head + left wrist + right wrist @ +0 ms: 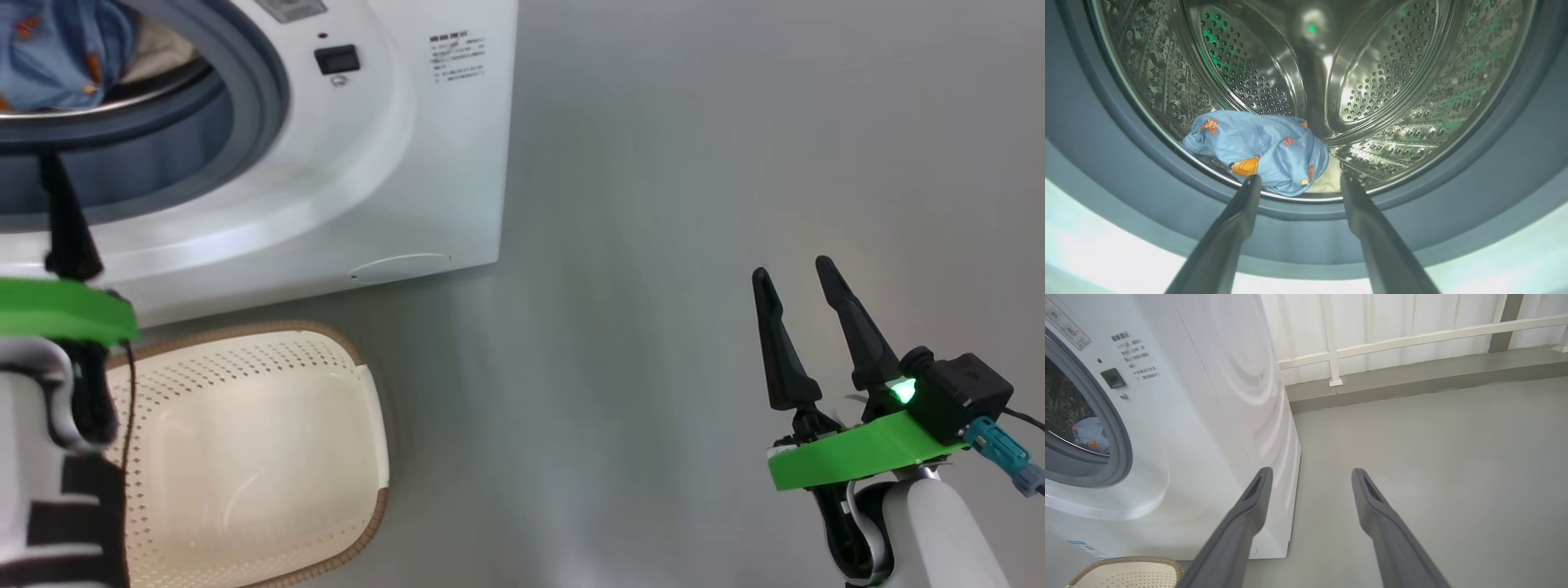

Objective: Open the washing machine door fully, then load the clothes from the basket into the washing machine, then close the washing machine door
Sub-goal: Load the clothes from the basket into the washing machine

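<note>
Well, left gripper [1298, 181] at the drum [1384, 81] mouth, fingers spread wide, nothing held.
Soft blue clothes [1265, 151] lie straight ahead past its tips, bunched on the perforated steel; right gripper [792, 268] hangs open and empty. Cream basket [245, 367] looks empty. Latch socket [337, 59] sits right of the opening, so the door likely hinges nearer the left gripper.

To my right, grey floor [1433, 465]; beyond it, a low grey curb [1412, 377] carrying a white railing [1329, 335] before pale wall panels [1392, 314].
</note>
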Controlling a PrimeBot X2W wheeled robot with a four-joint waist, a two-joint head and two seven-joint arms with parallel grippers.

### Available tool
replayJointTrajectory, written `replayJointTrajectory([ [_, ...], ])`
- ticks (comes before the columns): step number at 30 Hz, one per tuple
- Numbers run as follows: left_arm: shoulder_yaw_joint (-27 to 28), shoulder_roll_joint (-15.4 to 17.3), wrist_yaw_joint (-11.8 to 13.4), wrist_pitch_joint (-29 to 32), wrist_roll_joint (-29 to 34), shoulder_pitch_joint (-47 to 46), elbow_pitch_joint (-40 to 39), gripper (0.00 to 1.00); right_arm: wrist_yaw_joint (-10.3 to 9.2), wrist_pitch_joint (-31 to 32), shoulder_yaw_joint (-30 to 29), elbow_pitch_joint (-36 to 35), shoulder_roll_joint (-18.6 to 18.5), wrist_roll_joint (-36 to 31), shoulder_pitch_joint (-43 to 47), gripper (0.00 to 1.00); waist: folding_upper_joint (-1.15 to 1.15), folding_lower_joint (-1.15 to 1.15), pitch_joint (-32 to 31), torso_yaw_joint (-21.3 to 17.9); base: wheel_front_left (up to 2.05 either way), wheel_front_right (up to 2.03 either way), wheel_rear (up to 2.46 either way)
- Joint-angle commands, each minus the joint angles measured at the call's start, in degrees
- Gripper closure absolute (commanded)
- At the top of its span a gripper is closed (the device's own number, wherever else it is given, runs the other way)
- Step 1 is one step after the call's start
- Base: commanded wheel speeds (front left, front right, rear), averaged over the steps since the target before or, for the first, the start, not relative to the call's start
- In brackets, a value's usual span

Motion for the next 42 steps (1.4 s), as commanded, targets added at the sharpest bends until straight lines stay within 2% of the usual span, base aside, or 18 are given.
replayJointTrajectory([
  [1, 0.72, 1.99, -0.14, -0.30, 0.90, 3.35, -2.53, 0.00, 0.08, -0.28, 0.99, -1.03, -0.33, -0.96, 1.42, 0.00, 0.00, 0.00, -1.87, 1.29, 0.00, 0.00, 0.00],
  [27, -1.29, -1.07, -0.14, -0.30, 2.33, 27.23, -13.07, 0.00, 0.08, -0.28, -0.96, 0.25, -4.04, 0.19, 10.40, 0.00, 0.00, 0.00, -15.36, 6.91, 0.00, 0.00, 0.00],
  [42, -0.03, -1.82, -0.14, -0.30, 2.23, 35.08, -18.48, 0.00, 0.08, -0.28, -2.45, -0.78, -4.37, 0.42, 14.65, 0.00, 0.00, 0.00, -18.34, 7.85, 0.00, 0.00, 0.00],
])
